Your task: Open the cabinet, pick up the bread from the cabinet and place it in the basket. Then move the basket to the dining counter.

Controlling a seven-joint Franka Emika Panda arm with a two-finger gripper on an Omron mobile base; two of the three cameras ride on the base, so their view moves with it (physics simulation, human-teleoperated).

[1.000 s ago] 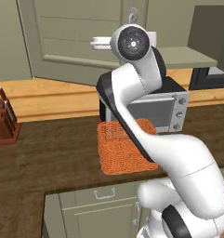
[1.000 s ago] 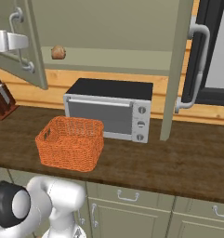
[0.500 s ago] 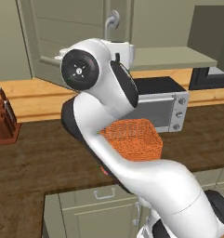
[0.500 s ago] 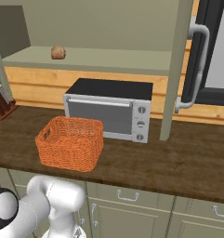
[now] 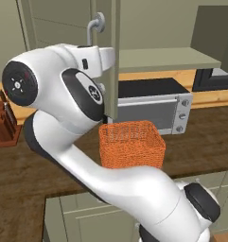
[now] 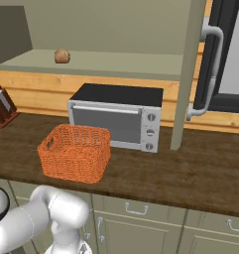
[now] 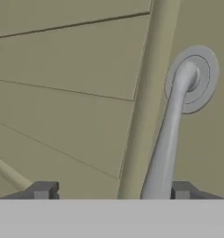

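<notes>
Gripper (image 7: 108, 190) fingers spread apart around the curved silver bar handle (image 7: 168, 139) of the grey-green cabinet door (image 7: 67, 93), not clamped. Small round brown bread (image 6: 62, 55) on the cabinet shelf; orange woven wicker basket (image 6: 75, 153) on the dark wood worktop (image 6: 190, 171), beside the silver microwave (image 6: 118, 116).

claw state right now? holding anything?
Claw: open, holding nothing; its fingertips stand wide apart, with the cabinet door's silver handle running down between them, nearer the right one.

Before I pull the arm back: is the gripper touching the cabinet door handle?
Cannot tell. In the hand view the handle runs down beside one fingertip of the spread gripper, but the bottom band hides any contact there.
</notes>
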